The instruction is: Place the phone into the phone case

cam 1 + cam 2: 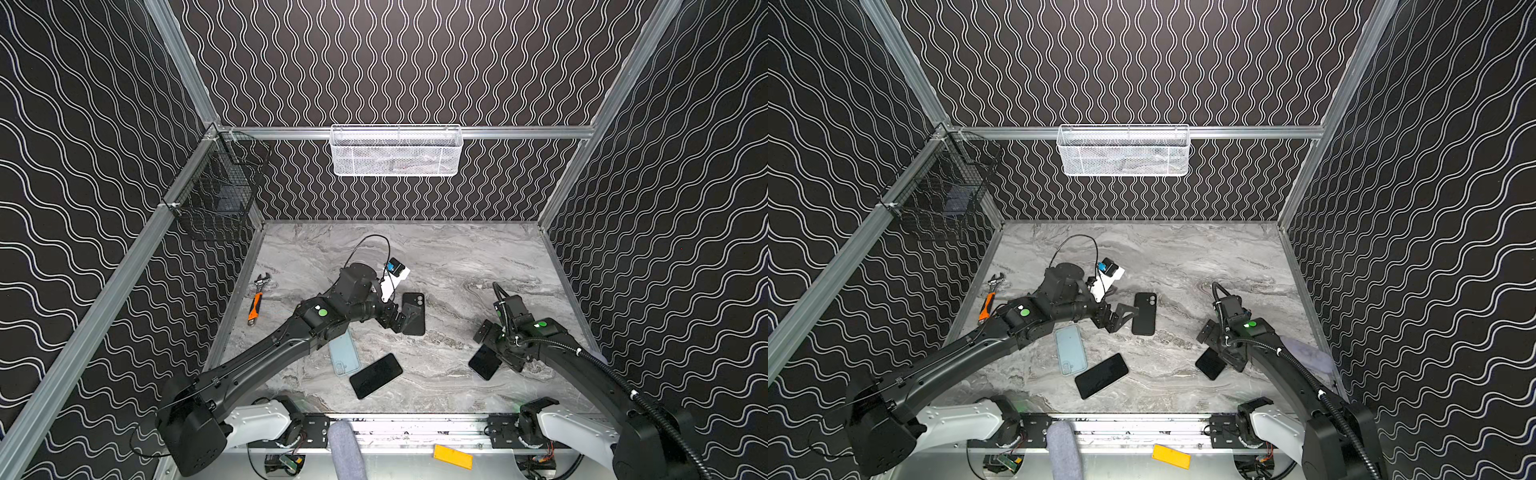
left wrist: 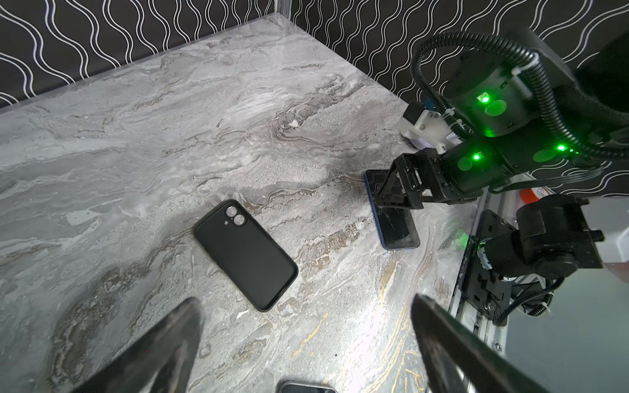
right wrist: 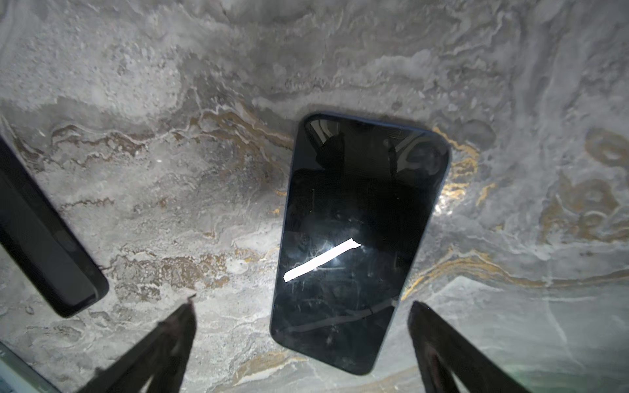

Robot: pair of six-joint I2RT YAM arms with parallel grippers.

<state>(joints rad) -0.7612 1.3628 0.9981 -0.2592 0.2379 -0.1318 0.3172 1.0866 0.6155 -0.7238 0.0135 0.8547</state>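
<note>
So, nothing's in a case yet. Far left is a wrench [image 1: 257, 297], which I'm ignoring as it's not part of this. Next over, the blue case [image 1: 344, 353] lies flat on the table [image 1: 457, 257], its far end tucked under my left arm. The middle phone [image 1: 376, 375] is just beside it, screen up.

My left claw [image 2: 305, 299] is spread wide and empty, hovering right by the black case [image 2: 245, 254]. That one lies flat with its camera hole at the far end. It looks open side up to me, but I wouldn't swear to it.

Over on the right, my right claw [image 3: 301, 302] is wide open too, with nothing in it. It hangs over the right phone [image 3: 357, 238], which is flat on the table, screen up, with a bluish edge. My fingers sit either side of one end, not touching as far as I can see.

My read is that this is the reach-in step and the pickup isn't done. The right claw needs to drop and close across the phone's narrow sides. It's thin and flat on the marble, so getting a grip on the edges looks like the tricky bit. After that I'd carry it over to the black case, which is well apart from it, while the left claw steadies the case. Then line up the camera end and press it in.
</note>
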